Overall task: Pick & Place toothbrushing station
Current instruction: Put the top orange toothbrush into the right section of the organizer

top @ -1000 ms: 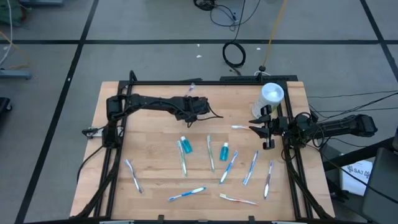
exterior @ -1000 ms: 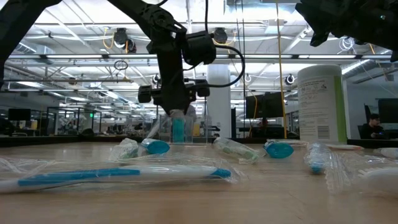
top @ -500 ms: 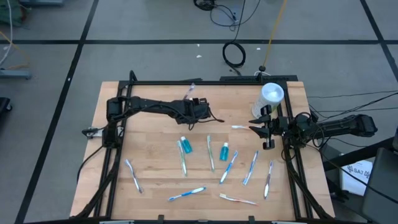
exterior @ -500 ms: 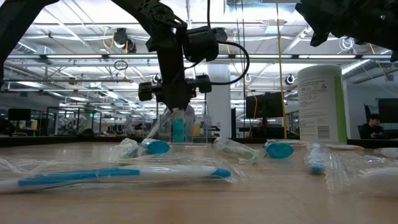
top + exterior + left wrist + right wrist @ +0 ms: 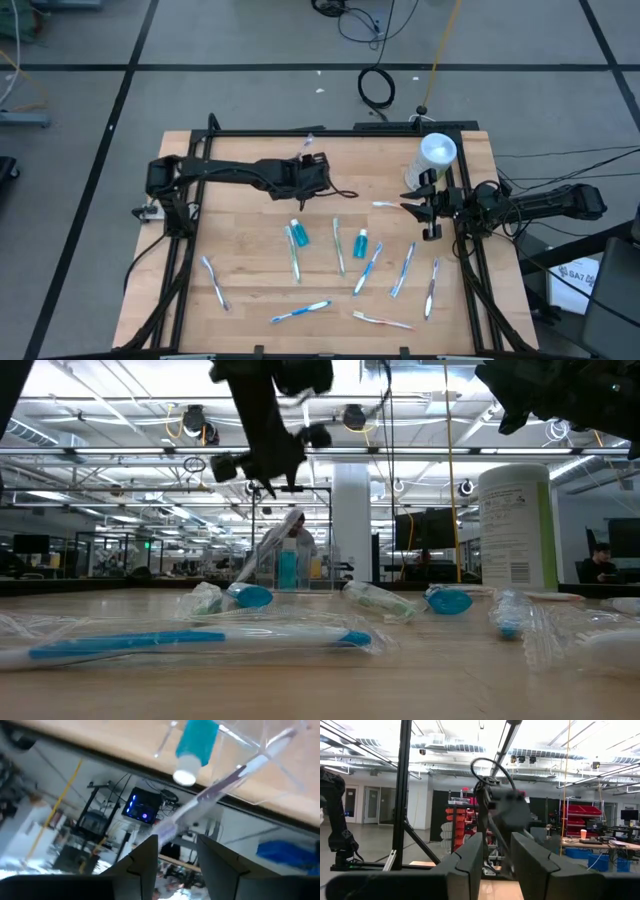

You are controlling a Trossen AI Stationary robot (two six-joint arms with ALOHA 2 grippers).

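Where toothbrushes [image 5: 340, 246] lie, bare wooden table [image 5: 240, 240].

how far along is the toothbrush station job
Early. Done: the clear cup holds a teal tube and one toothbrush. In hand: nothing; the left pincer hangs open near the cup, and the right pincer waits open at the table's right edge. Left: two tubes and about nine toothbrushes lying loose.
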